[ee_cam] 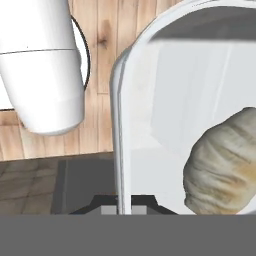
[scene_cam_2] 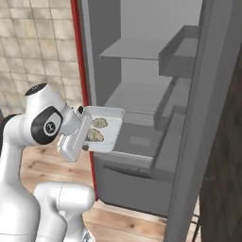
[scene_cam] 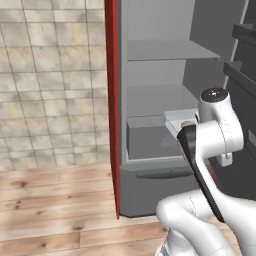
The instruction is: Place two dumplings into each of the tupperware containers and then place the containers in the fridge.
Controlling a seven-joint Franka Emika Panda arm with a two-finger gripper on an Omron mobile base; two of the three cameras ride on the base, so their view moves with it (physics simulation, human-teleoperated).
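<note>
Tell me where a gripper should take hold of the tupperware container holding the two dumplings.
By its raised rim on a short end, from outside, as the gripper does now. The tupperware container is shallow, and the dumplings fill its middle.

**Camera set-up at the fridge**

My left base view sits behind the arm, looking forward and down past its elbow into the open fridge (scene_cam: 165,100), tiled wall on the left. My right base view faces the same fridge (scene_cam_2: 142,99) from the other side, a little nearer its door edge. Both share the shelves and the container (scene_cam_2: 105,128). My hand view is pressed right against that container (ee_cam: 122,125), floorboards beyond.
</note>
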